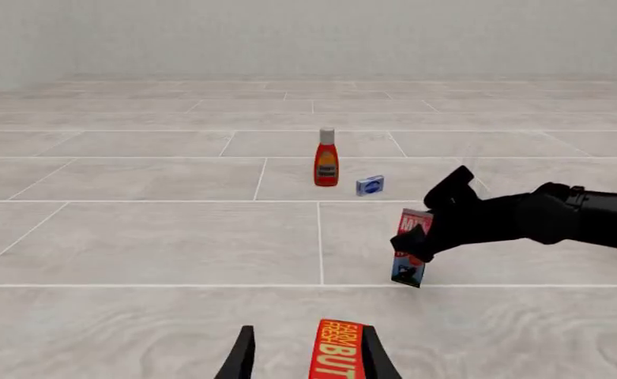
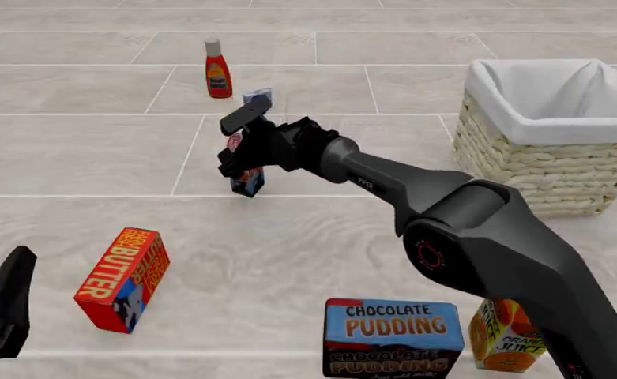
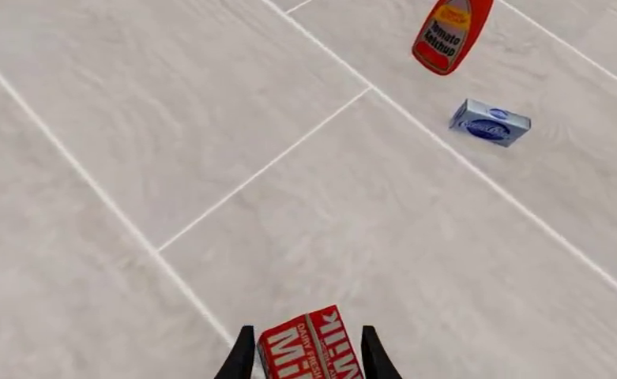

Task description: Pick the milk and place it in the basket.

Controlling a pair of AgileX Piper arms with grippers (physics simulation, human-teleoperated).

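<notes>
The milk (image 2: 249,181) is a small red carton with a dark blue lower part, standing slightly tilted on the floor at centre. It also shows in the left wrist view (image 1: 411,267) and the right wrist view (image 3: 310,351). My right gripper (image 2: 238,144) is open, with a finger on each side of the carton's top. It also shows in the left wrist view (image 1: 430,213) and its own view (image 3: 308,359). The basket (image 2: 540,170), pale wicker with white lining, stands at the far right. My left gripper (image 1: 308,359) is open and empty at the near left (image 2: 2,312).
A butter box (image 2: 124,276) lies in front of the left gripper. A chocolate pudding box (image 2: 393,335) and an orange juice carton (image 2: 509,339) stand at the near right. A ketchup bottle (image 2: 217,71) and a small blue box (image 2: 257,96) stand beyond the milk.
</notes>
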